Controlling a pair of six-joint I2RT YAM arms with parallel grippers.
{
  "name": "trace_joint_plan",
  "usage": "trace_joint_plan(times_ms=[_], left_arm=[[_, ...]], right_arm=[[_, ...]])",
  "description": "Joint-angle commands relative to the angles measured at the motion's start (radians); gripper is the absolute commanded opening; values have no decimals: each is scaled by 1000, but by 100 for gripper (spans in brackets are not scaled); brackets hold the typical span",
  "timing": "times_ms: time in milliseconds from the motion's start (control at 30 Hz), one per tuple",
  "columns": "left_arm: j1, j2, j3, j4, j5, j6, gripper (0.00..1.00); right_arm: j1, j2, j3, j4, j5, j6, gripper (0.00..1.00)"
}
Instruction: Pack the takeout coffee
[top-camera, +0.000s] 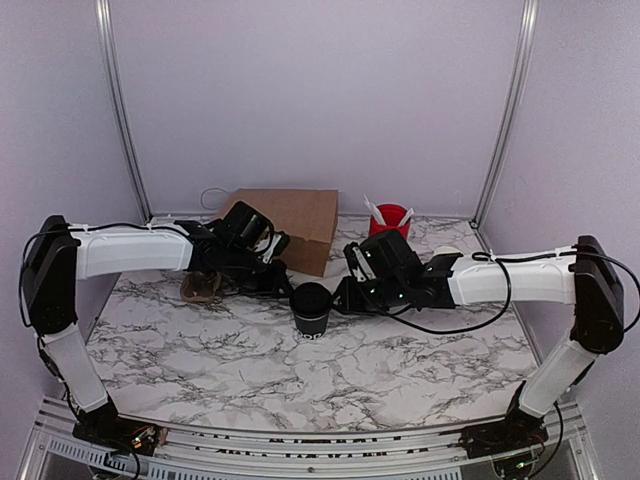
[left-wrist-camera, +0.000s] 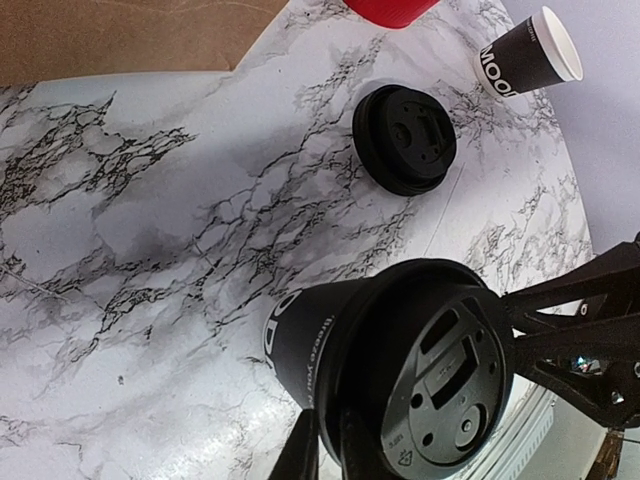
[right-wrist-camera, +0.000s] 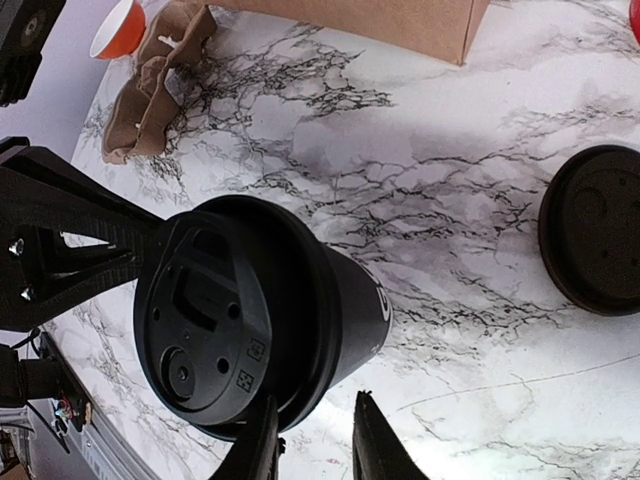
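While the coffee cup (top-camera: 312, 310) stands upright pretty much in the middle of the tabletop (top-camera: 200, 380), both arms reach in at it from either side. It has a black lid pressed on top, and you can see the white lettering low on its side.

The left pincer (left-wrist-camera: 325, 455) comes in from the left. Its fingers (left-wrist-camera: 300, 452) are nearly pressed together and look like they're pinching the coffee cup right at the edge of the lid. From the right wrist view you can see those two black arms meet at a point on the lid's rim.

The right pincer (right-wrist-camera: 312, 450) sits on the opposite side. It's spread, with bare marble showing in the gap between the fingers. One of them (right-wrist-camera: 262, 445) is right up against the lid's edge and the other is clear of the cup, so it isn't gripping anything.

Other stuff lying around:
- a spare black lid (left-wrist-camera: 405, 138) lies flat on the marble, to the right of the cup and apart from it
- a brown paper bag (top-camera: 290, 225) is at the far edge, a bit left of centre
- a red cup (top-camera: 390, 218) with white sticks in it is at the far edge toward the right corner
- a second black cup (left-wrist-camera: 525, 55) with no lid and a white rim is over by the right edge
- a moulded brown cup carrier is on the left side, under the left arm
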Motion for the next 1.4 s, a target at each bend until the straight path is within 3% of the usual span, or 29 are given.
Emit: trace_joint_plan(times_ms=[0, 533, 733, 1100, 1367], left_arm=[[-11, 38, 22, -93, -13, 21, 8], [-17, 53, 97, -105, 1, 28, 10], [-17, 61, 129, -114, -14, 29, 16], [-11, 31, 147, -151, -47, 44, 17], [-28, -61, 46, -155, -17, 23, 18]], right_arm=[[21, -30, 33, -40, 2, -3, 26], [31, -46, 56, -74, 25, -47, 34], [30, -45, 98, -164, 65, -123, 43], [30, -43, 157, -197, 45, -262, 60], [-30, -16, 179, -182, -30, -277, 59]])
